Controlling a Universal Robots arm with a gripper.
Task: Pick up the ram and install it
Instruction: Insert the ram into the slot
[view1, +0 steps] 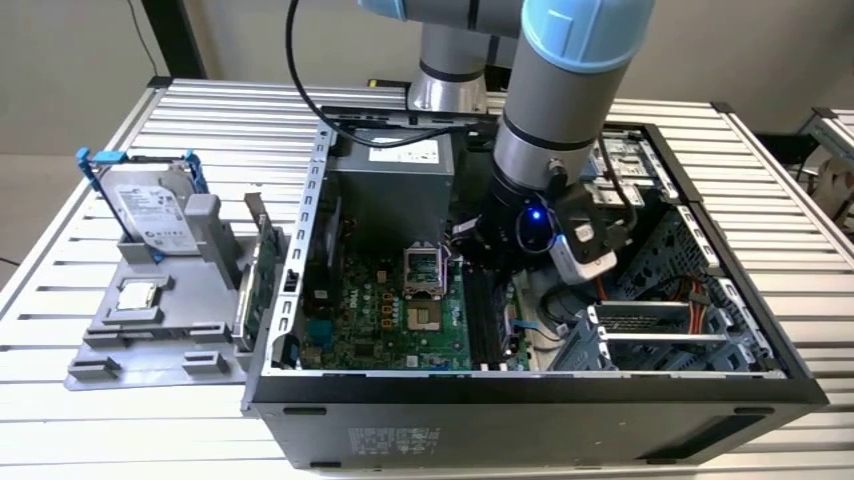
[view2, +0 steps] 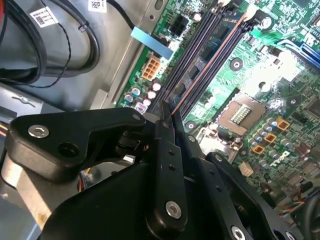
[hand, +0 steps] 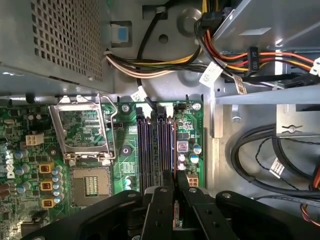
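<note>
Arm reaches down into the open computer case standing on the slatted counter. In the exterior view the wrist body hides the fingertips and whatever they hold.

End effector is clenched on the ram, both fingers pressed flat against its sides. In the second wrist view the ram's edge shows as one thin reddish line, and its blue face and dark chips can be seen beside it. Its near end is buried between the fingers.

Ram's long axis runs parallel to the black memory slots, directly over them and toward the white latches at their far end. Whether its lower edge touches a slot cannot be told.

The slots lie just beside the processor socket, whose metal frame is lifted.

White labels sit on the cables and the power supply, with print too small to read.

On the exterior view's left, a hard drive with blue rails stands in a grey fixture, well apart from the case.
</note>
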